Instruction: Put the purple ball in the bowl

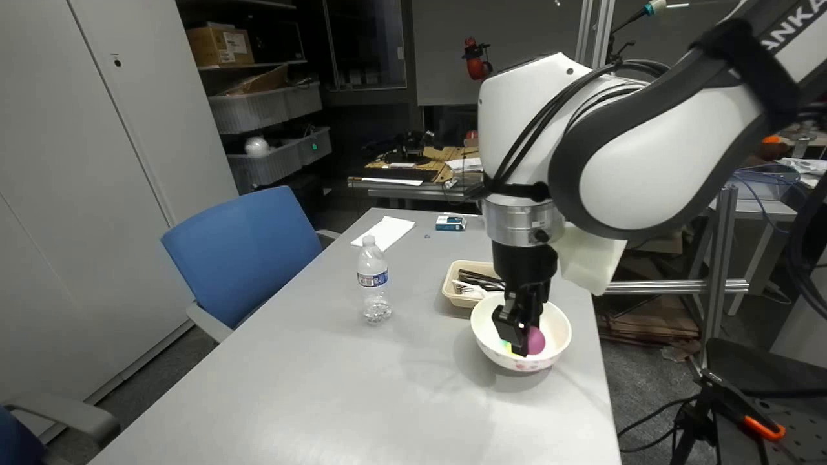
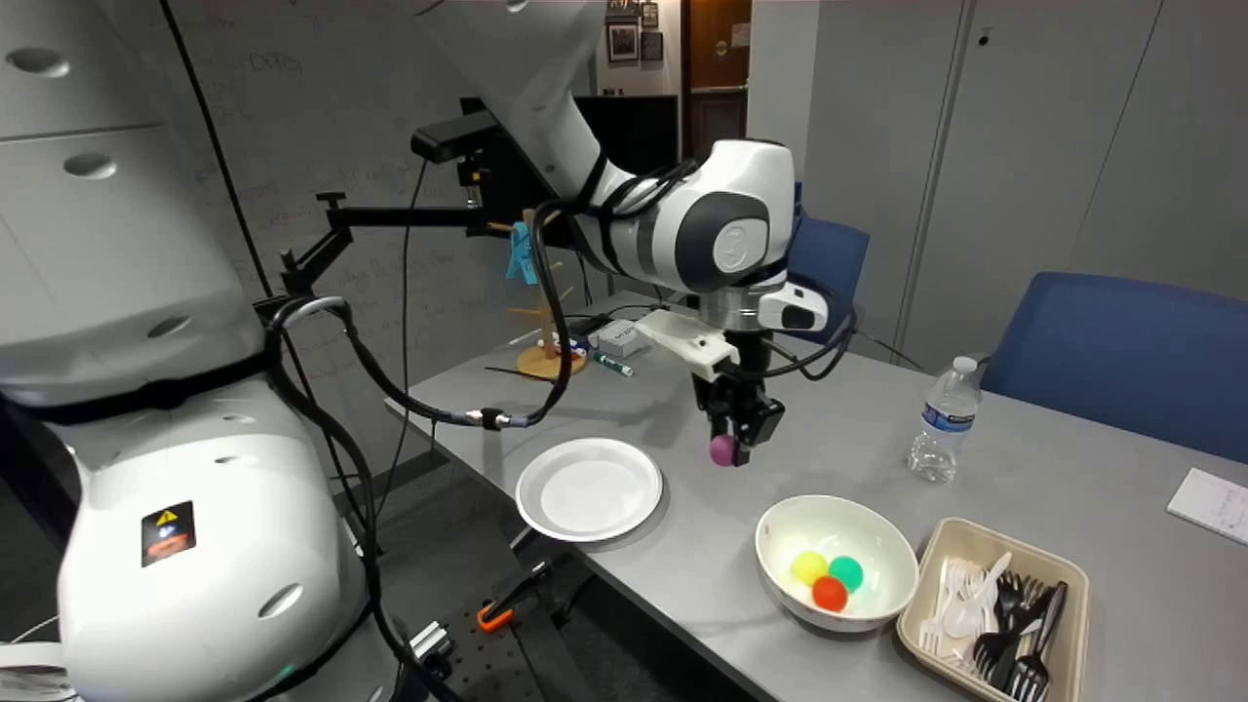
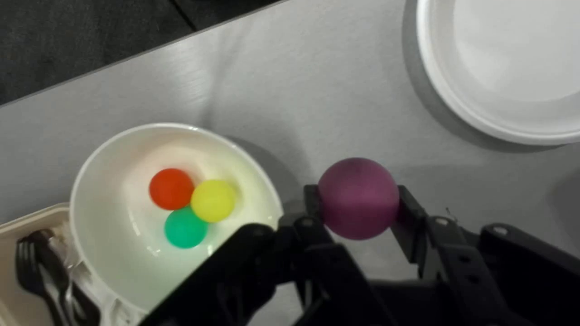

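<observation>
The purple ball [image 3: 359, 198] is pinched between the two fingertips of my gripper [image 3: 355, 206] in the wrist view. The ball also shows in both exterior views [image 1: 536, 341] [image 2: 722, 450], held above the table. My gripper [image 2: 733, 444] is shut on it. The bowl [image 2: 882, 546] is white and round and stands on the table. It holds a red-orange, a yellow and a green ball. In the wrist view the bowl [image 3: 106, 213] lies to the left of the held ball, which is beside the rim, not over the inside. The bowl [image 1: 484, 339] appears behind the gripper in an exterior view.
A white plate [image 2: 590, 487] lies on the table on the bowl's far side from the cutlery tray [image 2: 1072, 624]. The tray is beside the bowl. A water bottle [image 2: 946, 419] stands upright behind. A wooden stand [image 2: 546, 361] and a marker [image 2: 612, 365] are farther back.
</observation>
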You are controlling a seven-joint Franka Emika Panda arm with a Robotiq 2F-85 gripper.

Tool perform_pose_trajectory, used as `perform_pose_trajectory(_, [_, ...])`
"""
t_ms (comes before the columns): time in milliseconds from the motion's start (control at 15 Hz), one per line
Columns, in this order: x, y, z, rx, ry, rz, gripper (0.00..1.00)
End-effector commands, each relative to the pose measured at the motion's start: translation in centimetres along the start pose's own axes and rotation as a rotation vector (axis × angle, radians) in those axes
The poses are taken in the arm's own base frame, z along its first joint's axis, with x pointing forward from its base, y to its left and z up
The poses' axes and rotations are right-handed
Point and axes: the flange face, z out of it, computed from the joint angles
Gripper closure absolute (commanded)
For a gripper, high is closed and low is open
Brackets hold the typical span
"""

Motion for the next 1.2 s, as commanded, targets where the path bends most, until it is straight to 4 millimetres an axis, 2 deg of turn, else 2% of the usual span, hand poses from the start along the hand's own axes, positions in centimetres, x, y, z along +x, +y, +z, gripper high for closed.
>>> perform_pose_trajectory(0, [2.0,5.2,0.8,-0.043,0.068,0.061,0.84])
perform_pose_trajectory(133, [2.6,7.9,1.7,-0.053,0.096,0.109,0.84])
perform_pose_trajectory(333, [3.1,10.5,3.6,-0.043,0.125,0.199,0.84])
perform_pose_trajectory(667, [3.8,11.8,6.8,-0.033,0.146,0.374,0.83])
perform_pose_trajectory(733, [3.9,11.8,7.3,-0.035,0.147,0.396,0.34])
perform_pose_trajectory(867, [4.0,12.0,7.9,-0.035,0.146,0.431,0.31])
perform_pose_trajectory(1133, [4.4,12.1,8.6,-0.043,0.139,0.462,0.02])
